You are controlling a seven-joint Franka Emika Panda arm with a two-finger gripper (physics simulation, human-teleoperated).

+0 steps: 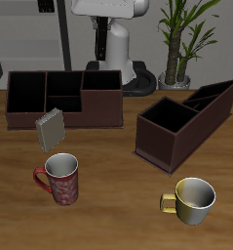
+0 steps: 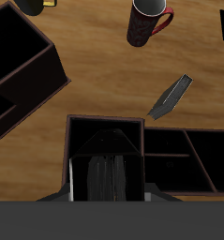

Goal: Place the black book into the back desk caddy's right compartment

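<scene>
Though the gripper hangs over the back desk caddy, its fingers are hard to make out in the wrist view. Exterior view: arm cut off above the base. Black book shows as a glossy dark slab upright held in the gripper above the right compartment; split sections beside it bare. Grey book leans at the caddy's front wall. Slanted caddy well apart. Red mug and yellow mug near the desk's front edge, open wood between.
</scene>
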